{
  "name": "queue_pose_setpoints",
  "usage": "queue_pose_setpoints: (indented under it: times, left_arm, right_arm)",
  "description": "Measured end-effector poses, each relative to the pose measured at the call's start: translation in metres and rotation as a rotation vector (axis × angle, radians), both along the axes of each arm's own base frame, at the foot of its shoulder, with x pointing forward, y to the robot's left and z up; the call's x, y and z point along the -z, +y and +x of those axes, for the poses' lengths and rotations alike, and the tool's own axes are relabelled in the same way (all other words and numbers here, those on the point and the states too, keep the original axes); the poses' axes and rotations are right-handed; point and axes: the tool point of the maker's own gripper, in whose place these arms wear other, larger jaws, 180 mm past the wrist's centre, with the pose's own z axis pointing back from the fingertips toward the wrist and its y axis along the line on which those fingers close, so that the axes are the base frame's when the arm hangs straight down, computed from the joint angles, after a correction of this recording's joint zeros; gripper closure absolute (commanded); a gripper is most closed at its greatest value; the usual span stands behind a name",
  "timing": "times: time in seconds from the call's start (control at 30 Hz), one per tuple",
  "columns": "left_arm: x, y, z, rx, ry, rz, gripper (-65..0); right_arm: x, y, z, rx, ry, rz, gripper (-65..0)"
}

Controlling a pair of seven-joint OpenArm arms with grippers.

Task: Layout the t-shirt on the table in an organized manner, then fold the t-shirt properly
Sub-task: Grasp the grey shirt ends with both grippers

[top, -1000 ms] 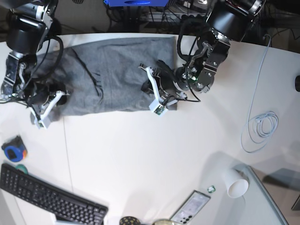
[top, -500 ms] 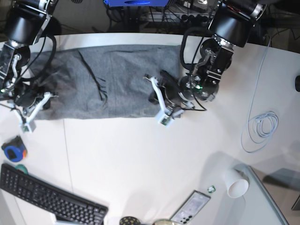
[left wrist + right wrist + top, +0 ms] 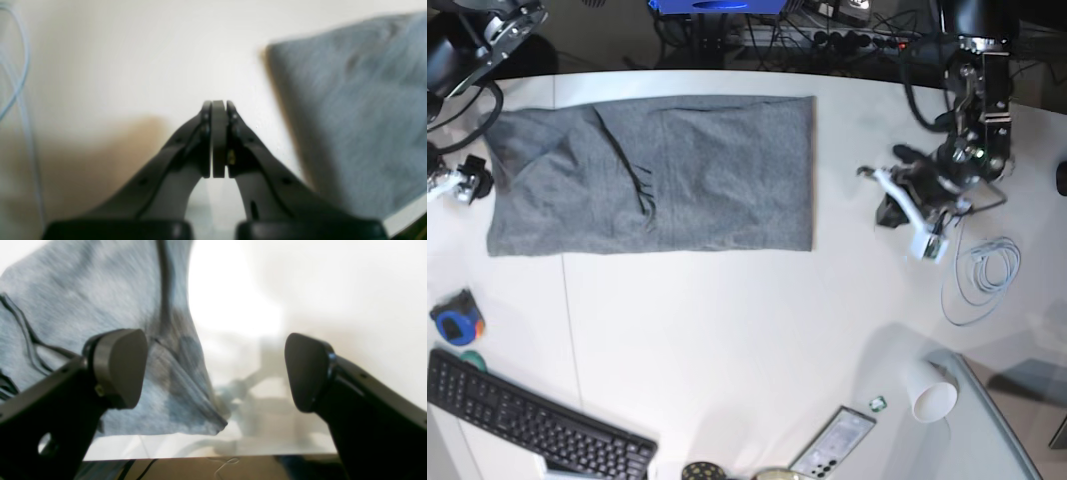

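Now the t-shirt [image 3: 652,175] lies flat, claws clear.

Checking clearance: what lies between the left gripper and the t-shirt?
Only bare table between the left gripper and the t-shirt, per base view.

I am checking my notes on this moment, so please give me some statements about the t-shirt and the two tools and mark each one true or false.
1. The t-shirt lies on the table as a wide rectangle. True.
2. The left tool grips a corner of the shirt. False: it is shut on nothing, beside the shirt.
3. The right tool is open. True.
4. A white paper cup stands on the shirt. False: it lies apart, near the grey corner panel.
5. A coiled cable lies beside the left arm. True.
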Motion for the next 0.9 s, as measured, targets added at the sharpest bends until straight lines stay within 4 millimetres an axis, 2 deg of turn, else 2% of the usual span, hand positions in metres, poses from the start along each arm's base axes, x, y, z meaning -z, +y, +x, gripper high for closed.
queue_pose_setpoints:
  times: [0.07, 0.2, 0.3, 0.47, 0.7, 0.9]
  left_arm:
    - [0.011, 0.009, -0.015, -0.010, 0.009, -0.020, 0.0]
    - [0.024, 0.011, -0.036, 0.010, 0.017, -0.056, 0.0]
    - [0.026, 0.012, -0.038, -0.008, -0.010, -0.080, 0.0]
    - [0.048, 0.018, -0.048, -0.036, 0.054, -0.088, 0.0]
    - [0.049, -0.022, -0.038, 0.064, 0.047, -0.127, 0.0]
    - [0.057, -0.053, -0.035, 0.124, 0.038, -0.176, 0.0]
  right_arm:
    - [0.014, 0.007, -0.003, 0.029, -0.008, 0.120, -59.1]
    - [0.013, 0.009, 0.009, 0.093, -0.099, 0.267, -59.1]
    - [0.013, 0.012, 0.011, 0.105, -0.113, 0.290, -59.3]
    - [0.015, 0.016, 0.013, 0.088, -0.109, 0.290, -59.3]
    - [0.020, 0.047, 0.020, -0.002, -0.109, 0.313, -59.1]
    - [0.020, 0.059, 0.017, -0.036, -0.121, 0.304, -59.1]
